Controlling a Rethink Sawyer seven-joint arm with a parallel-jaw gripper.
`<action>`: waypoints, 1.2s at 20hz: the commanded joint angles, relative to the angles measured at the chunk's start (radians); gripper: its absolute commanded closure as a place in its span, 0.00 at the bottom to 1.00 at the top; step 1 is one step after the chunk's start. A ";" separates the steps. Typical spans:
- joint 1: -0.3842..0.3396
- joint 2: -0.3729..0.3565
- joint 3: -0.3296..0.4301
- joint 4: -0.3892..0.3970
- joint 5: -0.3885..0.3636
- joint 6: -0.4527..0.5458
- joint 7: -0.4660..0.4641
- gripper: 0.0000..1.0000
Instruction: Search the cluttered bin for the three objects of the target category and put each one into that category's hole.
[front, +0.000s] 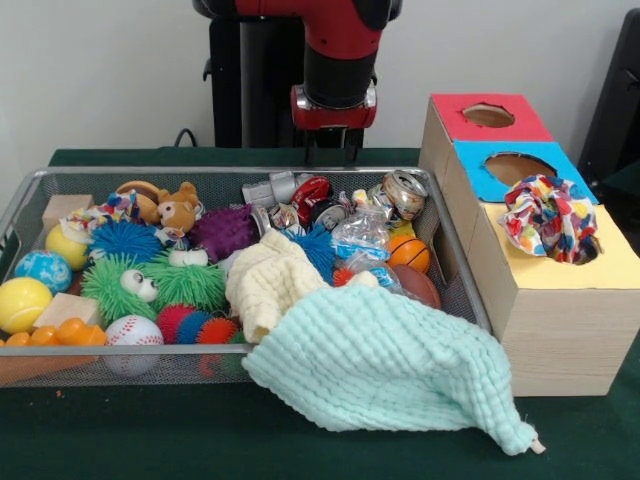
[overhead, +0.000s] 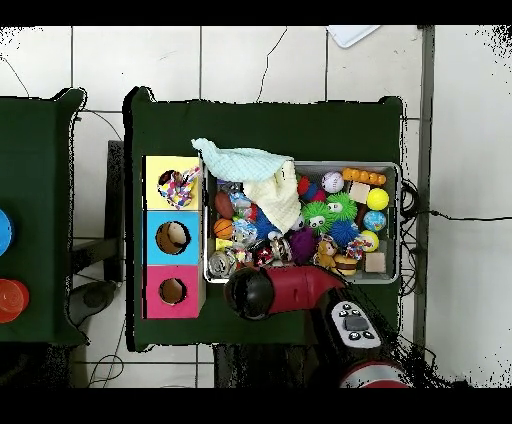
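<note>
The wire mesh bin (front: 230, 173) sits on the green table, full of toys; it also shows in the overhead view (overhead: 398, 215). One multicolour ruffled fabric piece (front: 547, 218) lies bunched over the hole of the yellow-topped box (front: 600, 268), covering most of it, as the overhead view (overhead: 178, 187) also shows. A second printed piece (front: 112, 209) lies in the bin's far left part beside a teddy bear. A third is hidden. My gripper (front: 330, 152) hangs just behind the bin's far rim, empty-looking; the arm (overhead: 252, 293) covers it from above.
A mint waffle cloth (front: 390, 365) drapes over the bin's front rim onto the table. A cream cloth (front: 268, 280) lies mid-bin. Crushed cans (front: 400, 192), balls and spiky toys (front: 128, 240) fill the rest. Blue-topped (front: 480, 180) and red-topped (front: 450, 112) boxes stand behind the yellow one.
</note>
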 joint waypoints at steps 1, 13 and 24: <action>0.003 0.051 0.041 -0.097 -0.041 -0.058 0.048 0.00; 0.067 0.105 0.043 -0.156 -0.003 -0.096 0.103 0.00; 0.083 0.168 0.016 -0.217 -0.016 -0.127 0.105 0.00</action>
